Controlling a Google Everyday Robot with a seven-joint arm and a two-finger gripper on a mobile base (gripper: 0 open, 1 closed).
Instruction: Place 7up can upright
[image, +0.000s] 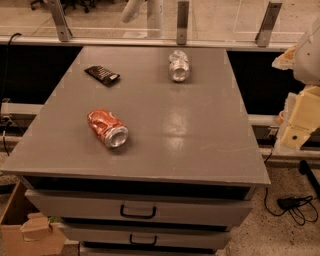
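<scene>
Currently: dented silver 7up can (179, 65) lies sideways, far centre of smooth grey table (200, 130) | crumpled red-orange can (107, 128) front-left | blocky cream gripper (300, 122) beyond table's right edge, grip state unclear.

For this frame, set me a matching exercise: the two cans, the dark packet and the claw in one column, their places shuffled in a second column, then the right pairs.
Things
1. 7up can
2. red-orange can
3. dark packet
4. claw

Places
A. front left of the cabinet top, lying on its side
B. beyond the top's right edge, away from both cans
C. far left of the top, lying flat
D. far middle of the top, lying on its side

Pairs: 1-D, 2-A, 3-C, 4-B
</scene>
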